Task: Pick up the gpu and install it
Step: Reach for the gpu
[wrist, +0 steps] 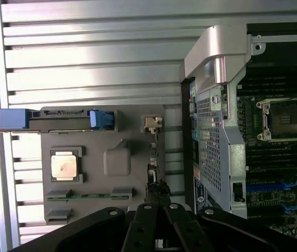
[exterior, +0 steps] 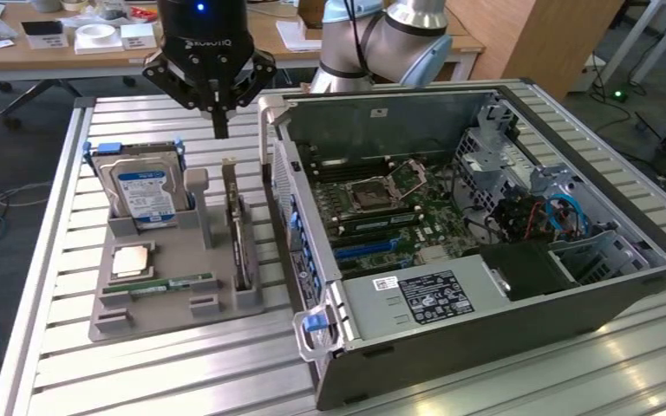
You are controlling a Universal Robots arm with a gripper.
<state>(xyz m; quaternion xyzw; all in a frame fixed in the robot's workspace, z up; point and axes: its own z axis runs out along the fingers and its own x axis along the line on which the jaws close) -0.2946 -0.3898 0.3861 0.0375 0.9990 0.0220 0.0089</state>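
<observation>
On the table's (exterior: 136, 364) slatted top, a grey holder (exterior: 159, 305) sits beside the open computer case (exterior: 484, 338), and the gpu (exterior: 238, 234) stands on edge in the slot along the holder's side nearest the case. Its long axis runs along that side, parallel to the case wall, from the table's far edge toward its near edge. The gripper (exterior: 219, 130) hangs pointing straight down over the middle of the card, apart from it, so the gpu lies below the fingers (exterior: 219, 121). In the wrist view the gripper (wrist: 157, 194) lines up with the thin edge of the gpu (wrist: 152, 157), and its tips overlap one end of that line. The fingers are pressed together with nothing between them. The gripper body carries the word ROBOTIQ, seen right way up in the exterior view. The hard drive (exterior: 142, 191), upright at the holder's far corner, has a blue label whose writing is too small to read. The white-on-black label (exterior: 432, 293) on the power supply inside the case is also unreadable. A processor chip (exterior: 133, 260), lying flat, and a RAM stick (exterior: 171, 284), on its long edge, sit in their own recesses on the holder, well apart from the gripper.
</observation>
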